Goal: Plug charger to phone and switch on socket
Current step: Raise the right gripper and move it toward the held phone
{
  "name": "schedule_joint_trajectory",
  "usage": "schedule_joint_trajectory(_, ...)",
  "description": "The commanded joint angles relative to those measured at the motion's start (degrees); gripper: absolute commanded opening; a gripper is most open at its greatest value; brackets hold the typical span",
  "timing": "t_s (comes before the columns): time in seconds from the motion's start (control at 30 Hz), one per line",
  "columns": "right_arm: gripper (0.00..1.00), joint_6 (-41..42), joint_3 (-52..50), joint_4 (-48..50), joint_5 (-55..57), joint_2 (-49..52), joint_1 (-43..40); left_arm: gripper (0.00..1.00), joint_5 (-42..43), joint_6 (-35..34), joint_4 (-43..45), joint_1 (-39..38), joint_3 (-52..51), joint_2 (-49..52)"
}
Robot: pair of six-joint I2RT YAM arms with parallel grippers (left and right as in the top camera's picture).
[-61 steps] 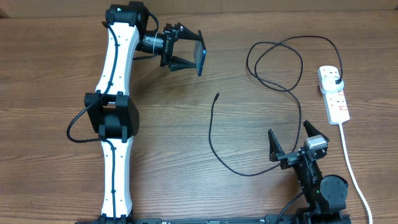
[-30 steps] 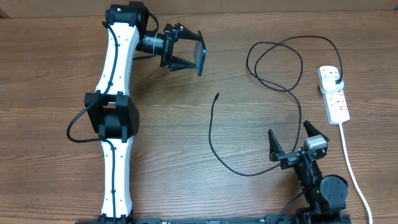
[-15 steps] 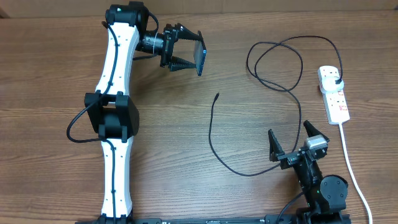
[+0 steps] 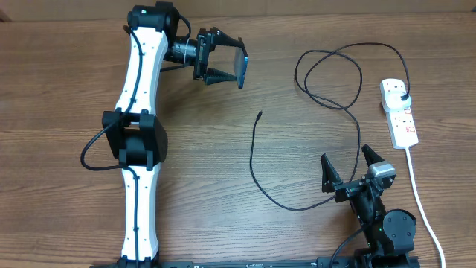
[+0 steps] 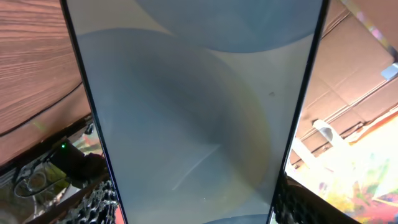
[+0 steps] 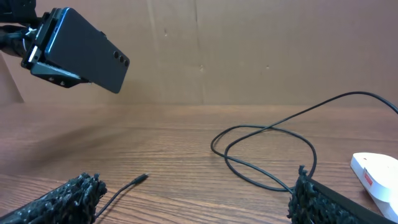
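Observation:
My left gripper point(image 4: 227, 65) is shut on the phone point(image 4: 242, 71) and holds it on edge above the table at the back middle. The phone's pale screen point(image 5: 193, 106) fills the left wrist view; its dark back shows in the right wrist view point(image 6: 87, 56). The charger's black cable point(image 4: 327, 104) lies looped on the table, its connector tip point(image 4: 259, 114) free in the middle and also seen in the right wrist view point(image 6: 142, 178). Its black plug point(image 4: 402, 97) sits in the white socket strip point(image 4: 399, 112) at right. My right gripper point(image 4: 348, 171) is open and empty near the front.
The socket's thick white cord point(image 4: 420, 197) runs down the right side toward the front edge. The left arm point(image 4: 137, 126) stretches along the left half of the wooden table. A brown cardboard wall point(image 6: 249, 50) stands behind the table.
The left gripper with the phone has barely moved. The right arm has barely moved.

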Motion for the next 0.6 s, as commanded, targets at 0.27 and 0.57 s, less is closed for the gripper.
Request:
schedule_joint_trajectory(0.27,1.0,10.7,0.5,-1.4,-0.5,-0.6,0.3,0.04,2.6,3.2,-0.2,-2.0,1.7,0.4)
schedule_joint_trajectory(0.57,1.0,11.4,10.1,-9.8,-1.3,1.6,0.3,0.04,-9.1,-3.5,-0.2,-2.0,1.7,0.4)
